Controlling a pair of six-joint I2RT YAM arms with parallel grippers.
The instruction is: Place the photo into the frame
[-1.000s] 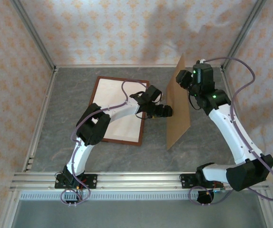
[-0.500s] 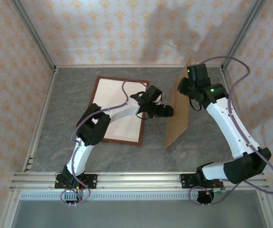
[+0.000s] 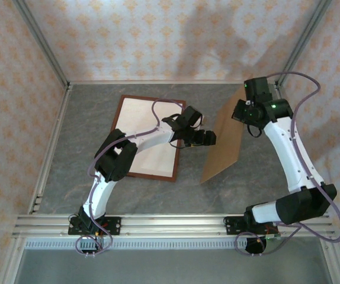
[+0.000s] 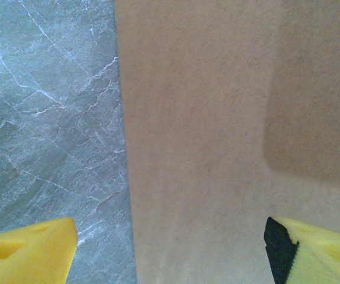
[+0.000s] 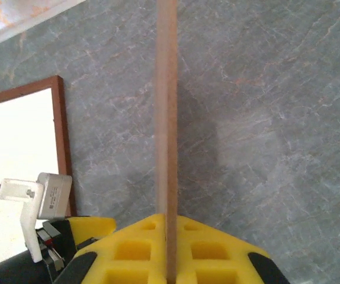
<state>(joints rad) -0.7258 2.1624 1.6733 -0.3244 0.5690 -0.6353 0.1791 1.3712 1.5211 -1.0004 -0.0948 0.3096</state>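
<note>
Just beside left hand (image 3: 210, 138), frame (image 3: 152, 176); right hand (image 5: 169, 235) pinches board (image 3: 223, 148).

Frame (image 3: 152, 99) partly under left arm (image 3: 149, 137)

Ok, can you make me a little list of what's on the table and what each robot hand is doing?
frame: lying flat on the table, pale inside facing up
brown board: tipped up on edge, to the right of the frame, apart from it
right gripper: shut on the board's upper edge
left gripper: open, reaching past the frame's right side, pointing at the board's flat face; touching it or not, cannot tell
table: grey marbled surface
</note>
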